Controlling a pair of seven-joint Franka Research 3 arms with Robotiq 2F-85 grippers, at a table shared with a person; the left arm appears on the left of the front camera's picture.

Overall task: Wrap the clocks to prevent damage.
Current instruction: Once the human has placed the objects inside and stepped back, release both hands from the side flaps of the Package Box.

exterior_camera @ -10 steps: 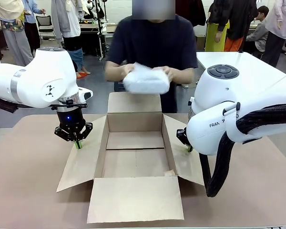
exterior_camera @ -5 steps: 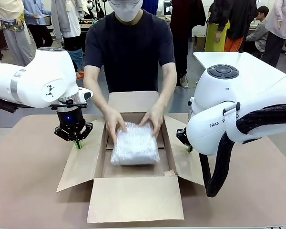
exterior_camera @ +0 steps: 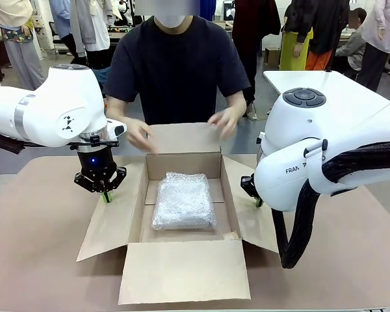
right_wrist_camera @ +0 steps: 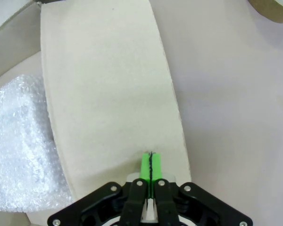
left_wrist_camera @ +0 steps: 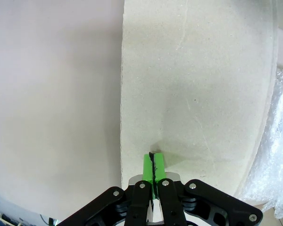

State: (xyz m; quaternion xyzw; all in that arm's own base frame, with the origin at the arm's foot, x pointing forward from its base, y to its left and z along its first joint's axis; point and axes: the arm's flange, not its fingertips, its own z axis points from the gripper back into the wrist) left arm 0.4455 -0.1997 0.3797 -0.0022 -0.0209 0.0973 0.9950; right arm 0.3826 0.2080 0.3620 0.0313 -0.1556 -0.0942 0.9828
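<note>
Pressing closed, empty left pincer (exterior_camera: 104, 194) and right pincer (exterior_camera: 258, 203) onto side flaps (exterior_camera: 114, 221), flanking bubble-wrapped bundle (exterior_camera: 182, 200) lying lengthwise toward person (exterior_camera: 175, 71).

Pale brown bench (exterior_camera: 39, 247) shared by robot and person carries an open cardboard box (exterior_camera: 182, 270), flaps spread outward; a roll of tan tape (right_wrist_camera: 273, 9), cut by the frame edge, lies on the bench beyond one side flap.
</note>
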